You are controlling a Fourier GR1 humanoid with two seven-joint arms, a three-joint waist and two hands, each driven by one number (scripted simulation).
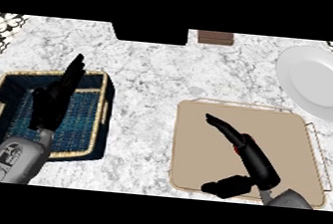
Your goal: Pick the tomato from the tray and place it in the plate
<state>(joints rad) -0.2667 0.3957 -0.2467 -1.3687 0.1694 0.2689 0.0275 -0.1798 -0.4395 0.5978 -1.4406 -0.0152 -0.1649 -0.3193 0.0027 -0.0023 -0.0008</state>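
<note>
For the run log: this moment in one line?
right hand: over tray, tomato mostly hidden | plate: bare | left hand: resting over basket

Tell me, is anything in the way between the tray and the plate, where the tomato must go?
Nothing visible is. Only bare counter lies between the tray and the plate. The tomato shows only as a red sliver beside the right robot hand, over the tray.

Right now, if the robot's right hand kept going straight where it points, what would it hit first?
Likely the far-left rim of the tray, if the right hand travels low. Carried higher, it would pass over bare counter toward the dark block at the back edge. Its height is hard to judge.
</note>
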